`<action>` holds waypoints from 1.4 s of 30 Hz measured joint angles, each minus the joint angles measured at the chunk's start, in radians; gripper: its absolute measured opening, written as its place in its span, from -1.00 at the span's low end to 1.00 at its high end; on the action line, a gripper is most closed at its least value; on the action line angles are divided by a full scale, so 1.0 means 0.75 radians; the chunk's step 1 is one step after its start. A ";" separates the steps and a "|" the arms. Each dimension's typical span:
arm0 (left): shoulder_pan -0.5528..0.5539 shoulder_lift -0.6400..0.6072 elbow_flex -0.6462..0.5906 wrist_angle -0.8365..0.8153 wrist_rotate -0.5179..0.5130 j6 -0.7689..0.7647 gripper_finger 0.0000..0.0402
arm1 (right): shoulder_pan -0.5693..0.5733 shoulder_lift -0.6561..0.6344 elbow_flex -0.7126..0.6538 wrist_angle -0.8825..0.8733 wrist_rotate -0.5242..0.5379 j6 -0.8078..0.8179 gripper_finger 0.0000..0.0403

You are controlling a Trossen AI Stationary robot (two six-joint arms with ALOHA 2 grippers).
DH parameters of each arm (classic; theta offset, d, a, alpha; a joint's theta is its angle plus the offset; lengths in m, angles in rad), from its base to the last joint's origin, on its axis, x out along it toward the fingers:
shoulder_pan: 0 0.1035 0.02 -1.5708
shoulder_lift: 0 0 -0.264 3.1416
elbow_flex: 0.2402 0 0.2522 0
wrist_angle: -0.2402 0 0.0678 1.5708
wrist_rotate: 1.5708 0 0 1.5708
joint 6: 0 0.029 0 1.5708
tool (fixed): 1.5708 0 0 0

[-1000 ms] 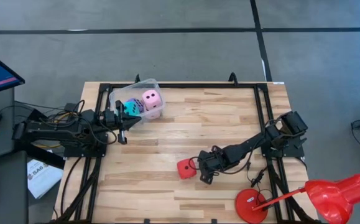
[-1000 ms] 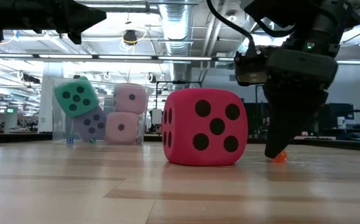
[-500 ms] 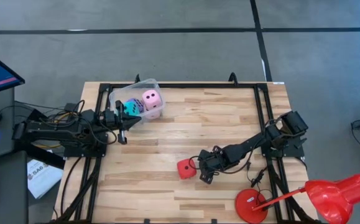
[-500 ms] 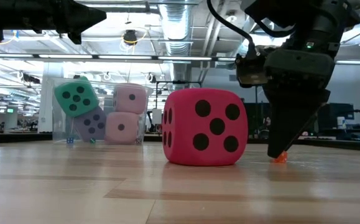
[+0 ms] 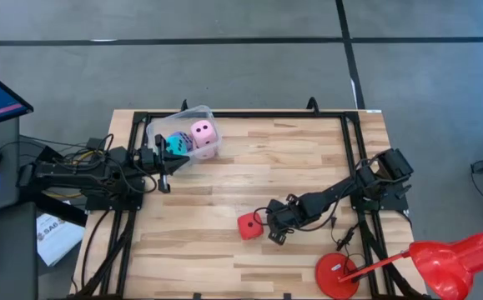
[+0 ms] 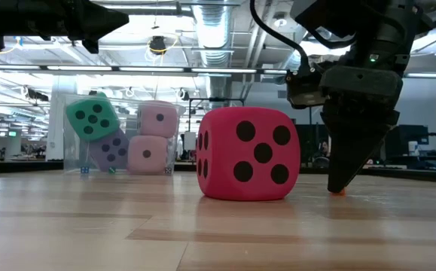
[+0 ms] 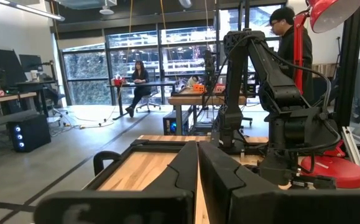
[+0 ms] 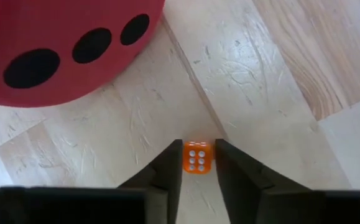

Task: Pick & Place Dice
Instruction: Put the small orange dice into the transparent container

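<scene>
one tiny orange die (image 8: 198, 157) sits on the bench between the fingers (image 8: 166, 171) of my right gripper (image 8: 198, 163), white pips facing the wrist camera; the two fingers press against its sides, so i read the gripper as clamped on it, down at the wood. just beside it lies the red die (image 5: 249, 225), well out from the clear tub and toward the bench's near edge, its five-pip face toward the low camera (image 6: 249, 153). from above i see the right gripper (image 5: 275, 232) touching or almost touching the red die's right side. four more dice are in the clear tub (image 5: 202, 112) at the far left corner of the bench (image 5: 291, 158): the cyan die (image 6: 92, 117) tilted on top of the violet-blue die (image 6: 112, 150), and one pale pink die (image 6: 158, 119) stacked on the other pale pink die (image 6: 147, 154). my left gripper (image 5: 165, 179) hangs just beside the tub at the left edge, fingers together with nothing between them. a red lamp (image 5: 454, 260) stands at the near right corner.
</scene>
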 joint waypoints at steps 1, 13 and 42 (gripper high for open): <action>0.000 0.000 0.000 0.000 -0.001 0.000 -0.97 | -0.001 0.000 0.000 -0.001 0.000 0.000 -0.57; 0.000 0.000 0.000 0.000 0.000 0.000 -0.97 | -0.003 0.002 0.000 0.017 -0.011 -0.001 -0.69; 0.000 0.000 0.000 0.001 0.000 0.000 -0.97 | -0.343 -0.148 -0.003 0.233 0.146 -0.467 -0.69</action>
